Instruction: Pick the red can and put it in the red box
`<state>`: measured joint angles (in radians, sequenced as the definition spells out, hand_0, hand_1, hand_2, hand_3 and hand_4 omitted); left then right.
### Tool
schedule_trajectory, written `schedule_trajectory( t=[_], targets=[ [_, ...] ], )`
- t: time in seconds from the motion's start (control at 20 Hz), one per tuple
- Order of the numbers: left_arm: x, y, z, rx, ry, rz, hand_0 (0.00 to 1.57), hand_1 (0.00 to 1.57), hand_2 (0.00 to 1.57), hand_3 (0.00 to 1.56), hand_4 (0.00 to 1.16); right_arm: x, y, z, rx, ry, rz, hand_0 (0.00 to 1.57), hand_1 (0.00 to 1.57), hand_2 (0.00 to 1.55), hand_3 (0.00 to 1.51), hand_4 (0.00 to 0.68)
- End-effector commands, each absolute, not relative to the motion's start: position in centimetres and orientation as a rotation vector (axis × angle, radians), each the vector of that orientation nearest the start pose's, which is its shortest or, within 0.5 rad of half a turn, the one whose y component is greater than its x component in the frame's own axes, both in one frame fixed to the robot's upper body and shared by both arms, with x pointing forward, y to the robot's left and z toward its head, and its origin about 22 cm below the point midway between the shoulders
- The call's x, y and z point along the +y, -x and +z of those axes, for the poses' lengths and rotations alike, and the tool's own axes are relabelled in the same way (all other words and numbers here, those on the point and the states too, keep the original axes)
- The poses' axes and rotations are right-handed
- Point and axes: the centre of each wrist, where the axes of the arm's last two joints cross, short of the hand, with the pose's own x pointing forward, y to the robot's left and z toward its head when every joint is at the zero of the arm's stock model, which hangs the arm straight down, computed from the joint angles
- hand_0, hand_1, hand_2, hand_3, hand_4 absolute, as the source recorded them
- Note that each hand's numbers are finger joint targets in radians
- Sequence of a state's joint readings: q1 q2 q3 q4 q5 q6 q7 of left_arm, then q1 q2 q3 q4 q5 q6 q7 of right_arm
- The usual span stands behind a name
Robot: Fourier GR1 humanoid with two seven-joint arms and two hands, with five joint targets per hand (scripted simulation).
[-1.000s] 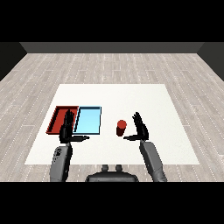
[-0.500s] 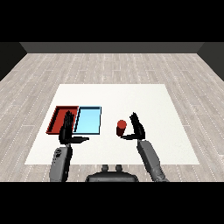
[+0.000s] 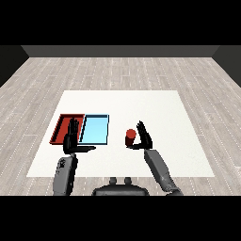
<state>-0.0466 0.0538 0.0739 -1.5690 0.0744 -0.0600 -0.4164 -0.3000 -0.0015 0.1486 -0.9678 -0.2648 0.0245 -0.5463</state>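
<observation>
the right hand [image 3: 143, 137] has closed in on the red can [image 3: 130, 137] standing just at its left on the tabletop [image 3: 155, 108], fingers released, not yet grasping, so the reach is nearly done.

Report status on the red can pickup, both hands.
Right hand open beside the red can, not curled round it. Left hand open over the red tray. Can upright on the table, right of the light blue tray. Path unobstructed.
</observation>
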Motion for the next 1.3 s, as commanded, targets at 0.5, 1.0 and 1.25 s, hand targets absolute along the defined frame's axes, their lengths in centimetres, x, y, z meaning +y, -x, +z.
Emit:
schedule_trajectory(
  t=[0.5, 1.0, 1.25],
  targets=[
    [24.2, -24.3, 2.4, -2.016, 0.02, -0.003, 0.0, 0.0, 0.0, 0.0, 0.0, -16.0, -30.3, -5.2, -1.728, -0.365, -0.048, 0.0, 0.0, 0.0, 0.0, 0.0],
    [24.4, -23.1, 1.3, -2.038, 0.025, -0.006, 0.0, 0.0, 0.0, 0.0, 0.0, -11.7, -28.8, -6.4, -1.705, -0.421, -0.028, 0.0, 0.0, 0.0, 0.0, 0.0],
    [27.7, -24.0, 1.9, -2.022, 0.02, 0.017, 0.0, 0.0, 0.0, 0.0, 0.0, -12.0, -31.4, -5.2, -1.709, -0.41, -0.011, 0.0, 0.0, 0.0, 0.0, 0.0]
  ],
)
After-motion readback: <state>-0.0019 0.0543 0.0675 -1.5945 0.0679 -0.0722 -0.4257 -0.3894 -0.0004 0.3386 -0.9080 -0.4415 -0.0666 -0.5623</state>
